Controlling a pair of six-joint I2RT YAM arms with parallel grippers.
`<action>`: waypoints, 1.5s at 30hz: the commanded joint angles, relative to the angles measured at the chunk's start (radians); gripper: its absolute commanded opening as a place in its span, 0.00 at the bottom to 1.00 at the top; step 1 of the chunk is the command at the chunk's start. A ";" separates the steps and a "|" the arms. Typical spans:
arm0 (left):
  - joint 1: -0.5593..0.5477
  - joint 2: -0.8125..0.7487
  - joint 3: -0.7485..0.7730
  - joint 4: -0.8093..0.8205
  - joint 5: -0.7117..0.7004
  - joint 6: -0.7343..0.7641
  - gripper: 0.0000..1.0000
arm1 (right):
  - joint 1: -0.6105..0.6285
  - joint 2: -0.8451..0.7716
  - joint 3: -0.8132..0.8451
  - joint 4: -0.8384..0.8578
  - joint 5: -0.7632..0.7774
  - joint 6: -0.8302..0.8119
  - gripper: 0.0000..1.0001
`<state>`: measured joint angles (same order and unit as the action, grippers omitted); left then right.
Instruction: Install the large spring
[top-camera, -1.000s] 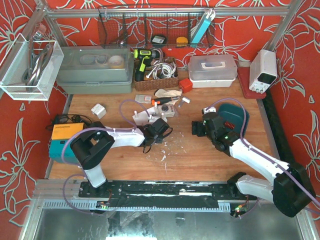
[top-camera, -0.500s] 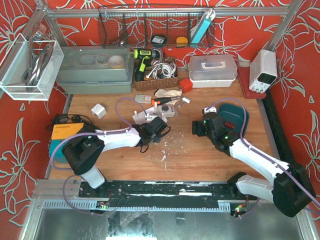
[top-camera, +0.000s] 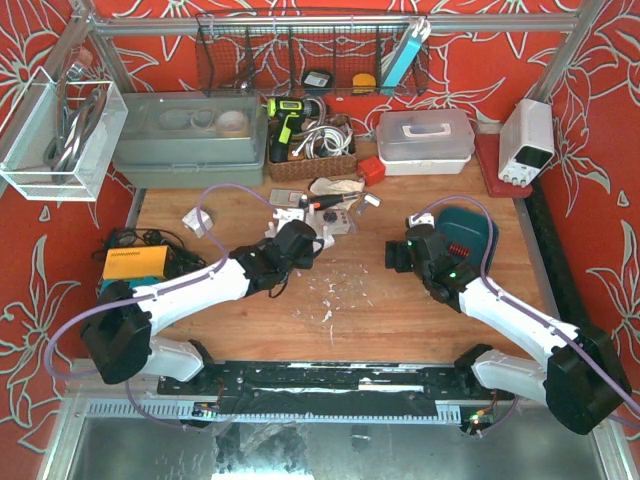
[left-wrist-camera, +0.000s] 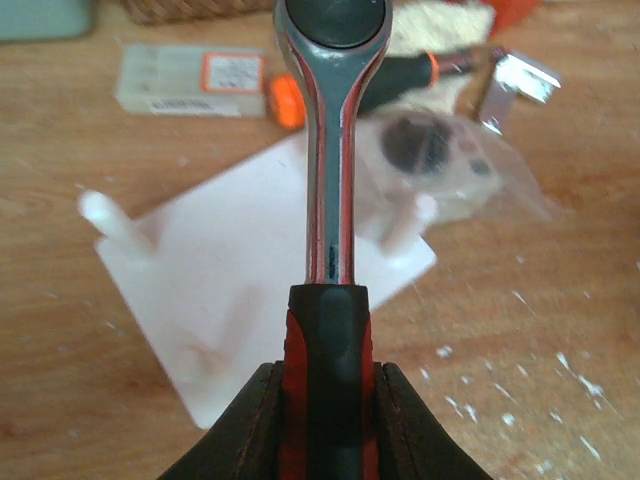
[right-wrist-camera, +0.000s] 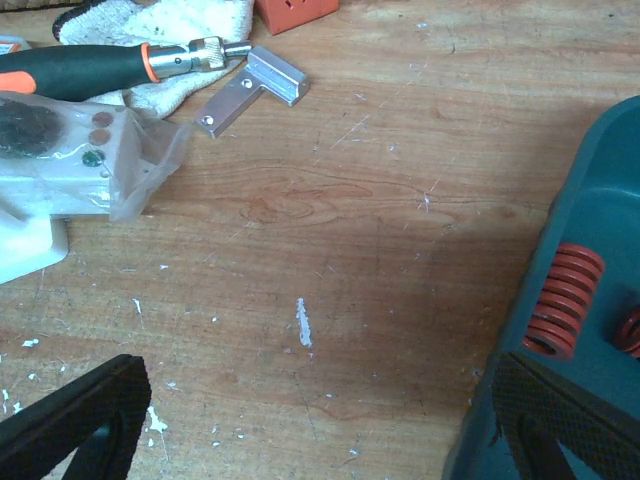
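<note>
Red flowered walls close in a wooden desk (top-camera: 400, 310), seen from above. Two arms reach over it. The left claw (top-camera: 300, 240) sits near the desk's middle, while the right claw (top-camera: 398, 256) hangs just beside the one teal tray (top-camera: 482, 222). Two red springs lie in that tray, well apart from the left claw.

From the left wrist, the left claw (left-wrist-camera: 325, 420) is clamped on the red-and-black handle of one ratchet wrench (left-wrist-camera: 332, 180), whose chrome shaft runs up the frame. Beneath it lies one white plate (left-wrist-camera: 230, 270) with two clear upright pegs; a third is too blurred to tell. Beyond are one plastic bag (left-wrist-camera: 470, 170), one screwdriver (left-wrist-camera: 405, 72), one labelled clear box (left-wrist-camera: 185, 80) and one metal bracket (left-wrist-camera: 522, 75).

From the right wrist, the right claw (right-wrist-camera: 320, 430) is spread wide with nothing in it, one fingertip at each lower corner. One red spring (right-wrist-camera: 562, 300) lies inside the teal tray (right-wrist-camera: 600, 190), with the edge of a second red coil just beside it. One screwdriver (right-wrist-camera: 100, 65), one metal bracket (right-wrist-camera: 250, 90) and one plastic bag (right-wrist-camera: 80, 150) lie at upper left.
</note>
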<state>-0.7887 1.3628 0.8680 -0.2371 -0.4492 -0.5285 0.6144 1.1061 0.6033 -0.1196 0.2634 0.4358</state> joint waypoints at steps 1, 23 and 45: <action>0.096 -0.055 0.019 0.026 -0.090 0.047 0.00 | 0.005 -0.015 -0.007 -0.009 0.031 0.003 0.94; 0.585 0.159 -0.146 0.130 0.134 0.053 0.09 | 0.007 -0.024 -0.007 -0.010 0.025 -0.001 0.94; 0.488 -0.177 -0.187 0.211 0.319 0.043 0.82 | 0.007 0.001 0.077 -0.018 -0.155 -0.038 0.84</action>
<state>-0.2348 1.2793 0.7025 -0.1104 -0.2386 -0.5045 0.6163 1.0958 0.6189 -0.1379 0.2089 0.4179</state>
